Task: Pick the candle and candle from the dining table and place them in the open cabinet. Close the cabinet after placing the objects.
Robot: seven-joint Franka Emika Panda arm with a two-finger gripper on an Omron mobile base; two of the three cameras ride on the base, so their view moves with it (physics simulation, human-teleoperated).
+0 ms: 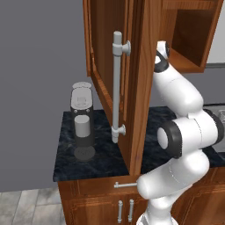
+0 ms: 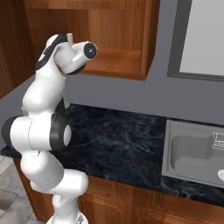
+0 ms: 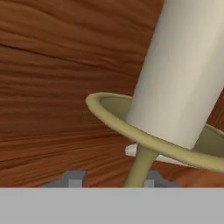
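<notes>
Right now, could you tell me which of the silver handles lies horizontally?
The drawer handle just under the counter edge. The long bar handle on the open cabinet door and the two short base-cabinet handles stand upright.

1. One candle [image 3: 179,74], cream, on a brass holder, seen close against the cabinet's wood in the hand view.
2. One wall cabinet [image 1: 145,83], with one open door.
3. One long silver bar handle [image 1: 116,88] on that door.
4. One dark coffee machine [image 1: 82,121] on the counter, left of the cabinet door.
5. One black marble counter [image 2: 127,144] below the cabinet.
6. One sink [image 2: 192,153], set into the counter to the right of the cabinet.
7. Two short upright silver handles [image 1: 125,211] on the base doors under the counter, and one level handle [image 1: 125,185] above them.
</notes>
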